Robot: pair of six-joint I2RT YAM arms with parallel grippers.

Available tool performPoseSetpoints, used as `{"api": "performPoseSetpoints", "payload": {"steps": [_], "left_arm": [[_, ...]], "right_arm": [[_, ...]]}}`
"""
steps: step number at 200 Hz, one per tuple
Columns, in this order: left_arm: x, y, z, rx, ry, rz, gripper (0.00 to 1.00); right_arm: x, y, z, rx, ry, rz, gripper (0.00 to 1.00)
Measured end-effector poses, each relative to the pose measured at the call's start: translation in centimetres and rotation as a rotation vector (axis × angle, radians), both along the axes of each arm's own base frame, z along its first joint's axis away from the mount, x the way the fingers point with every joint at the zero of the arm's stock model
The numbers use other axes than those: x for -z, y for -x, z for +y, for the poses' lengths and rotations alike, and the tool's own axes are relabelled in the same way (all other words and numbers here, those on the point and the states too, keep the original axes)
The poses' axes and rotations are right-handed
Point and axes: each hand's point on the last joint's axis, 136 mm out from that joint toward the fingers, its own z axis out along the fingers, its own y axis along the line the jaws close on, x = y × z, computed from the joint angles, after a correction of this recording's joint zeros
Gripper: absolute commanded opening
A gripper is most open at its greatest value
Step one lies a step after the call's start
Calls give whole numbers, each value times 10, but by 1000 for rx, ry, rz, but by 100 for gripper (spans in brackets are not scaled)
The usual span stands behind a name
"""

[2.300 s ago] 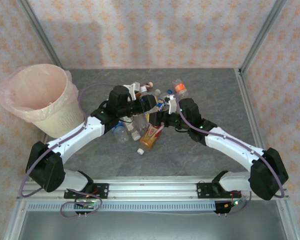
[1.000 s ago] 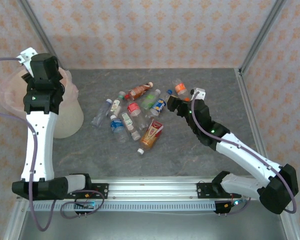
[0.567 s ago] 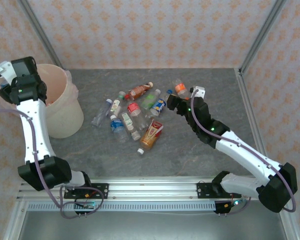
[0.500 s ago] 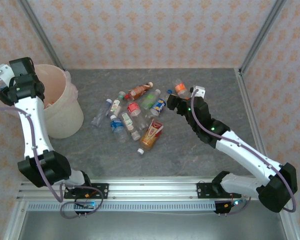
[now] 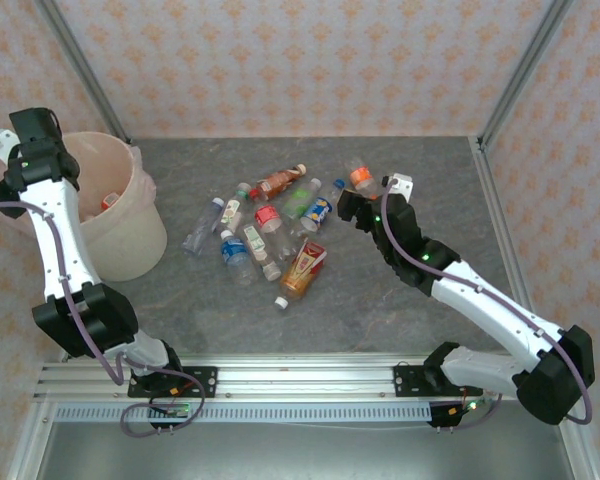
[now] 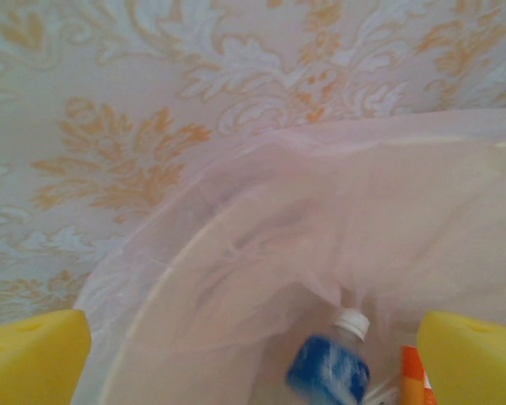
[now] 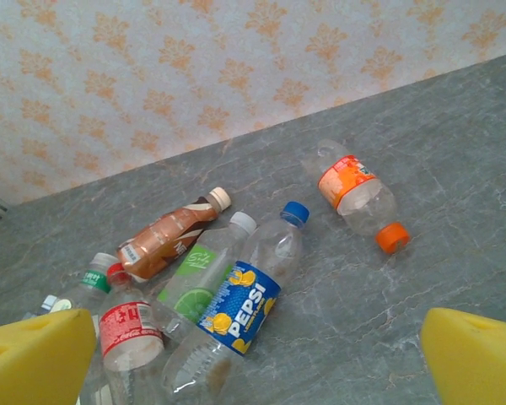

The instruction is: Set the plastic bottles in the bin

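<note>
Right hand (image 7: pixel 255 359), wide open and empty, was nearest: Pepsi bottle (image 7: pixel 236 314) just ahead, long axis slanting toward the surface's far edge. Left hand (image 6: pixel 253 354) gaped empty over the bin (image 5: pixel 132 245).

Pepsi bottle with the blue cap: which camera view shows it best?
The right wrist view: the Pepsi bottle lies close to the camera, its label readable and its blue cap clear. The top external view shows it small, with only the blue label telling it apart.

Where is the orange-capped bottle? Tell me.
In the top view the orange-capped bottle lies just beyond the right gripper, right of centre; in the right wrist view it lies apart, to the right of the Pepsi bottle.
</note>
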Motion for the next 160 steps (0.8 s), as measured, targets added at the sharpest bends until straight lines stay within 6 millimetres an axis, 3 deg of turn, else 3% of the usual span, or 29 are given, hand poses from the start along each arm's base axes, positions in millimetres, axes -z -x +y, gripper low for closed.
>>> {"api": "performPoseSetpoints", "payload": {"steps": [39, 91, 114, 160], "left_arm": [[-4, -21, -32, 127, 64, -74, 100], [-37, -47, -113, 403, 137, -279, 100], [-42, -52, -146, 519, 199, -366, 100], [-42, -72, -235, 818, 333, -452, 100]], "right_arm": [[21, -11, -5, 36, 26, 53, 99], [38, -29, -15, 54, 43, 109, 99], [43, -35, -18, 33, 88, 123, 99], [53, -70, -19, -32, 198, 187, 99]]}}
